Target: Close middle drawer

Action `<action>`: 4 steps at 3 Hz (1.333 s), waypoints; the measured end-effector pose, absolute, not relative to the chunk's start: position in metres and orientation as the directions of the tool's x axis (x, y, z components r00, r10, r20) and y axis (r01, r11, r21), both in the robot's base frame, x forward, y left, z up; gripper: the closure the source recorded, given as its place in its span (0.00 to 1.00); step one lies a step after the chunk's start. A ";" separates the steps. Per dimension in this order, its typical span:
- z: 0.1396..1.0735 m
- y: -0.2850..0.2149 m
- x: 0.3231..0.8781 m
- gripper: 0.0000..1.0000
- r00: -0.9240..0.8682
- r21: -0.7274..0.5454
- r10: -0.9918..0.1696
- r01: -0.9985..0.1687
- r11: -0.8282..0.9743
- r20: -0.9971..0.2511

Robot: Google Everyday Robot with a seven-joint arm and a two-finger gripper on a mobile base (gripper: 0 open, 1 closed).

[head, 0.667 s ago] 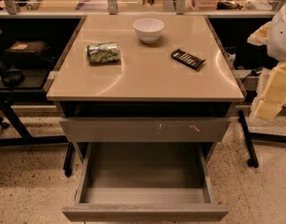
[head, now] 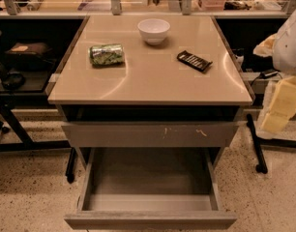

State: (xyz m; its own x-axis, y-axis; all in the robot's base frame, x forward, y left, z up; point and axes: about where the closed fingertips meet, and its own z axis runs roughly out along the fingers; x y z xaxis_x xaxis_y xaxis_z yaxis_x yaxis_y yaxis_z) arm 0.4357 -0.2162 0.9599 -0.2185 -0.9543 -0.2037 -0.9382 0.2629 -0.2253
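The middle drawer (head: 150, 220) is pulled far out at the bottom of the camera view. Its plain grey front faces me and its bare grey inside (head: 150, 175) shows. Above it sits the taller grey drawer front with pale scratch marks (head: 150, 134), nearly flush with the cabinet. My gripper (head: 282, 105) shows as a pale yellow and white shape at the right edge. It hangs beside the cabinet's right side, higher than the tabletop, apart from the drawer and touching nothing that I can see.
The beige tabletop (head: 153, 76) carries a white bowl (head: 154, 30), a green can lying on its side (head: 107, 54) and a dark flat packet (head: 194, 61). Black table legs (head: 257, 149) stand on the speckled floor at both sides. Dark shelves flank the cabinet.
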 end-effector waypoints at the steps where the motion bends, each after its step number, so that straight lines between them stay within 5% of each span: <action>1: 0.898 -0.222 0.422 0.00 -0.230 -0.156 -0.948 -0.951 0.267 -0.221; 2: 0.818 -0.228 0.398 0.09 -0.248 -0.077 -0.937 -0.959 0.274 -0.246; 4: 0.685 -0.245 0.364 0.50 -0.266 0.011 -0.908 -0.961 0.278 -0.323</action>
